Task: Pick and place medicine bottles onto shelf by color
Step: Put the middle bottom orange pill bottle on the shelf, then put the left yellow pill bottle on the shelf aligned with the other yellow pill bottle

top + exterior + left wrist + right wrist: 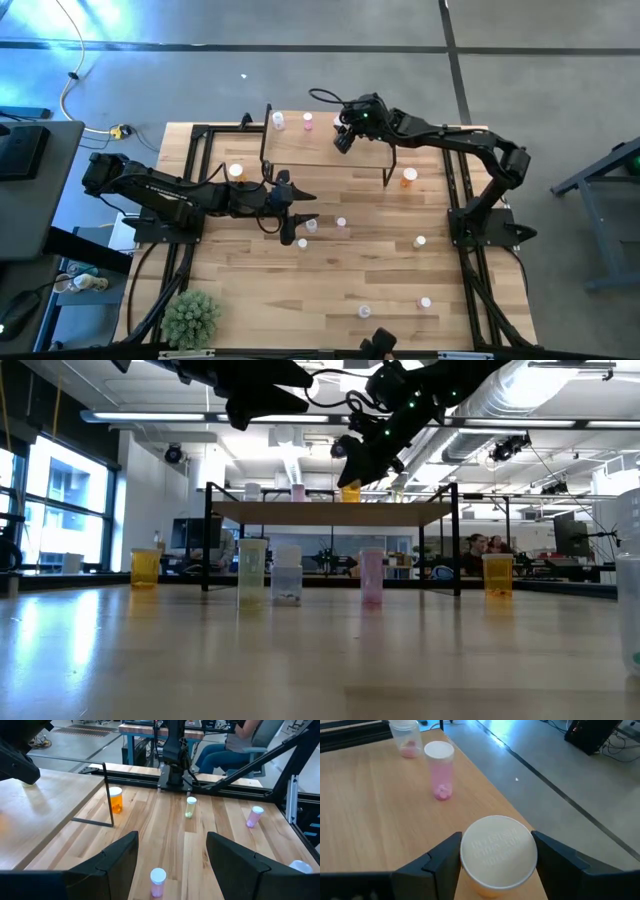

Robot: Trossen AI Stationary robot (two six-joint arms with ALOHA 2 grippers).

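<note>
Striped wooden tabletop (350, 270), shelf (320, 145), seated person (235, 745)

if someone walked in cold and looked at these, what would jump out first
Probably the right tool over the shelf at the table's far edge, its fingers flanking a white-capped orange bottle, with one pink bottle and one clear bottle standing on the shelf nearby. Next, the left tool hanging open mid-table above a pink bottle, with more bottles scattered across the tabletop.
</note>
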